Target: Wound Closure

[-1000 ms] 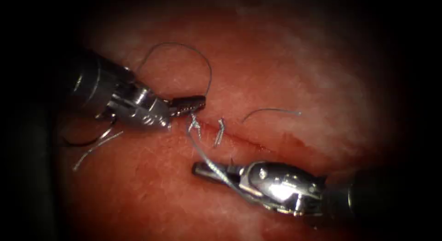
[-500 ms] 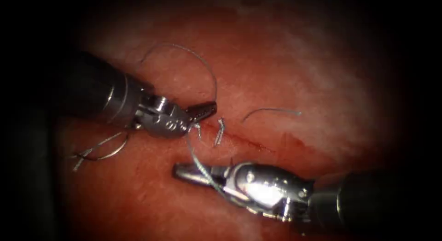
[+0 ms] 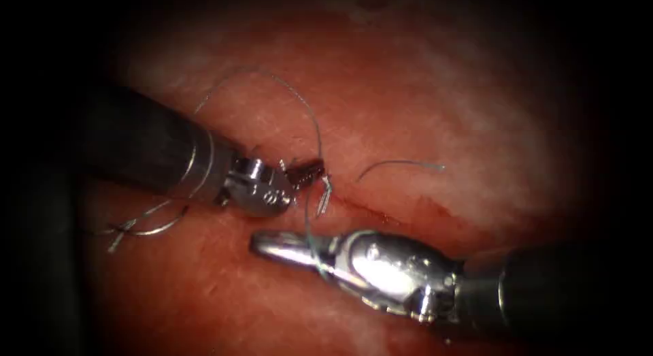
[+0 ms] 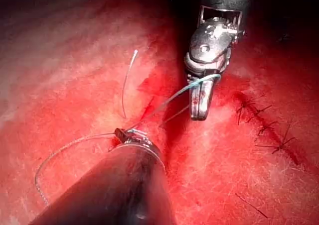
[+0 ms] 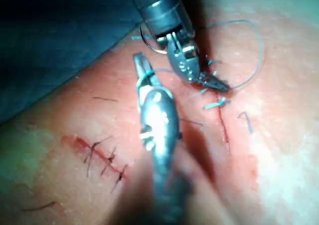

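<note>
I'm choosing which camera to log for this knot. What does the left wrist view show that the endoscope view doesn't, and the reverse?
Left wrist view: a row of dark stitches beside the right tool. Endoscope view: the needle, held by neither tool, lying free on the tissue left of the cut. Both: the left tool, shut on the thread, and the right tool, shut, with thread draped across its jaws.

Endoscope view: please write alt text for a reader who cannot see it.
The left tool grips thread at the cut in the tissue. The right tool, below, has thread looped around its shut jaws. The needle lies free at left.
</note>
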### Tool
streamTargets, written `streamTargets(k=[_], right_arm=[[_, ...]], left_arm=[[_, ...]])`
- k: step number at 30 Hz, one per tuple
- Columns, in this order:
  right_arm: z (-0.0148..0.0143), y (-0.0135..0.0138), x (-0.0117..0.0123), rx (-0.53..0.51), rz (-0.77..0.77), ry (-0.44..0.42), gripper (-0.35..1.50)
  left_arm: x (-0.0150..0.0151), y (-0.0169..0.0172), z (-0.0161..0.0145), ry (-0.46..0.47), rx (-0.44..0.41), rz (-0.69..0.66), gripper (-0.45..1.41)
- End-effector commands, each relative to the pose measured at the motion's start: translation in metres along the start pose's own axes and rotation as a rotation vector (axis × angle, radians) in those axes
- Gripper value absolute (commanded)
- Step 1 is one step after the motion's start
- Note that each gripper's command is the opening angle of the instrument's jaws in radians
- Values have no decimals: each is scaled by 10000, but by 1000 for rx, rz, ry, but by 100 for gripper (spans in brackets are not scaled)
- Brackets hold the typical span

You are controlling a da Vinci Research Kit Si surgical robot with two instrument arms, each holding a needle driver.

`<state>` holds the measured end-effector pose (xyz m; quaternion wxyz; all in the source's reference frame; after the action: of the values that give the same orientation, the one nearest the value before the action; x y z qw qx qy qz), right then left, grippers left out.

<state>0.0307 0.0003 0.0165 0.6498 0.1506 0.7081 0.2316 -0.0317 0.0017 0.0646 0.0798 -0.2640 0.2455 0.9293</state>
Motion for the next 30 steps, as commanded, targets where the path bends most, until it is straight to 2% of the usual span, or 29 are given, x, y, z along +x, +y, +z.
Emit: streamTargets(k=[1,3,4,5,6,9,10,14,18,19,21,22,24,25,26,30], right_arm=[[3,-9,-8,-2,6,4,-35],[0,-3,-3,-44,0,21,-35],[-2,-1,-1,-58,-4,23,-28],[-6,5,1,-111,-5,18,26],[-9,8,2,-144,-3,18,56],[-15,14,4,-199,-1,14,84],[-23,21,6,-261,-1,-2,101],[-39,33,6,-350,-11,-14,110],[-43,37,2,-395,-30,-50,108],[-42,38,-2,-409,-33,-100,103],[-42,39,-5,-414,-40,-124,101],[-42,43,-11,-427,-55,-184,98],[-42,44,-15,-433,-56,-210,96],[-42,48,-25,-438,-59,-271,94],[-42,48,-25,-438,-59,-271,94],[-43,50,-48,-427,-68,-373,93]], left_arm=[[2,13,0,0,-4,-1,-45],[7,19,-8,-8,-1,-3,-45],[9,20,-11,-9,2,-5,-45],[13,24,-18,-14,6,-7,-45],[15,27,-23,-17,7,-8,-45],[20,35,-34,-25,11,-15,-45],[23,41,-49,-28,13,-4,-45],[26,48,-73,-29,19,-7,-45],[29,52,-86,-21,33,-11,-45],[31,53,-92,-16,35,-8,-45],[33,53,-95,-13,38,-4,-45],[37,52,-102,-9,46,-3,-45],[40,51,-105,-6,49,1,-45],[45,49,-114,0,63,5,-45],[45,49,-114,0,63,5,-45],[55,39,-129,15,100,11,-45]])
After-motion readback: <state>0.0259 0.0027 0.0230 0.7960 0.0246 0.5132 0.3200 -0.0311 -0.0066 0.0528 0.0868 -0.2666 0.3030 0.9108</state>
